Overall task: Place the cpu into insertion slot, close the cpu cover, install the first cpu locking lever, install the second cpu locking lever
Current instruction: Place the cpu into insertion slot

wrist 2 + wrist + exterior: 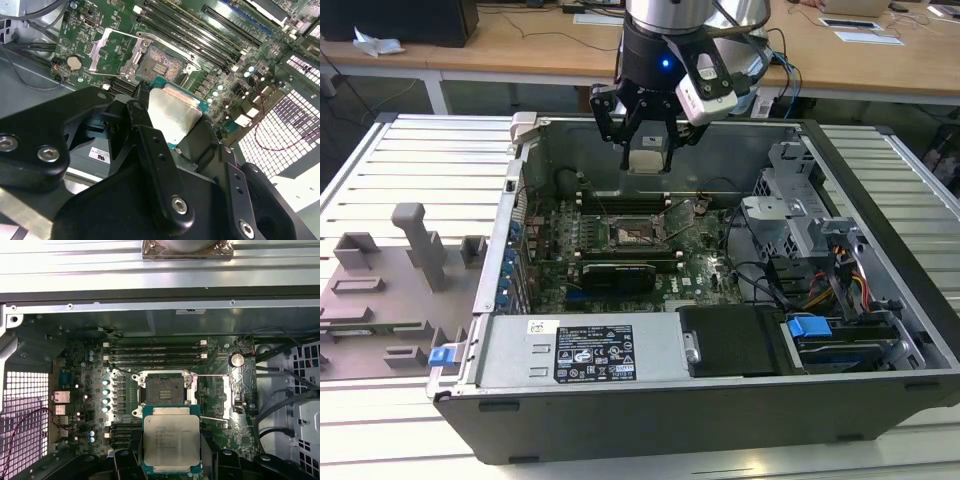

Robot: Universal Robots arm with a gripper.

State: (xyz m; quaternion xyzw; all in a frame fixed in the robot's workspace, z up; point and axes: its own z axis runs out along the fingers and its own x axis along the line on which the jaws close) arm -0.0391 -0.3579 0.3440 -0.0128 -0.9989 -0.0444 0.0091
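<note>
My gripper [647, 150] hangs over the open computer case, shut on the cpu [648, 158], a flat square chip with a silver-grey top. In both wrist views the black fingers [131, 452] clamp the cpu [171, 440] [172, 117] at two opposite edges. The insertion slot [163, 389] [633, 234] [162, 62] lies bare on the green board below, apart from the chip. The cpu cover [231, 395] [100, 50] [684, 212] is swung open to one side of the socket, with thin wire levers [212, 375] raised beside it.
Long memory slots [155, 352] run beside the socket. A black graphics card [620, 272], a power supply [585, 350] and a drive cage [800, 220] with cables crowd the case. Grey fixtures [415, 250] stand on the table at the exterior view's left.
</note>
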